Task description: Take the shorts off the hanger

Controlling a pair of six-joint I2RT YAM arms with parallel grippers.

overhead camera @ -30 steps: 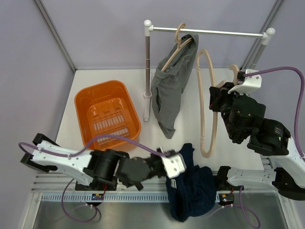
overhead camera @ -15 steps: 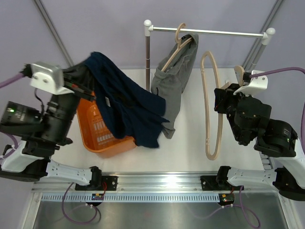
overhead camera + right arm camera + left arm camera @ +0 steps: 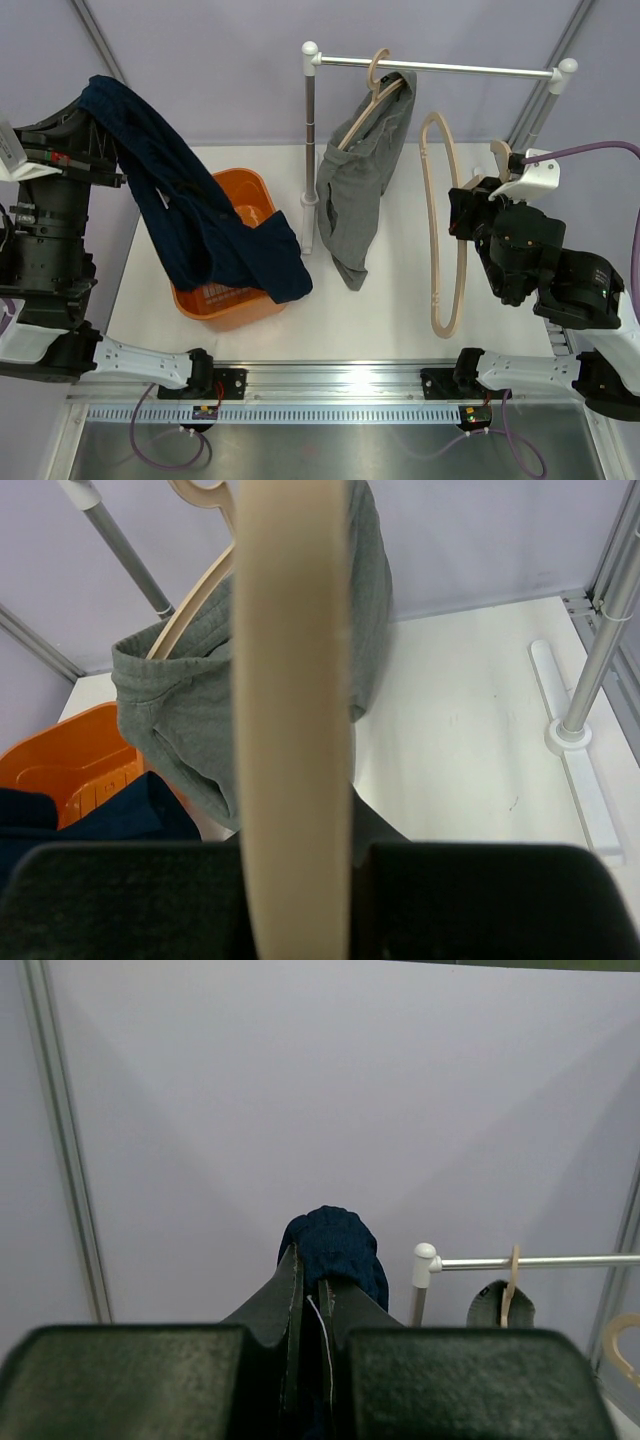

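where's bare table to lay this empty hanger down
Bare table lies front centre, between the orange tub, the grey shorts and the near rail. A narrower strip runs between those shorts and the empty hanger. Left is crowded: navy shorts hang over the tub.

No text, label, brand, number or sign could be read on anything in the three views.

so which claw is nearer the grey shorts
Right. The right claw holds the empty hanger beside the grey shorts; the left claw is far past the orange tub, gripping the navy shorts.
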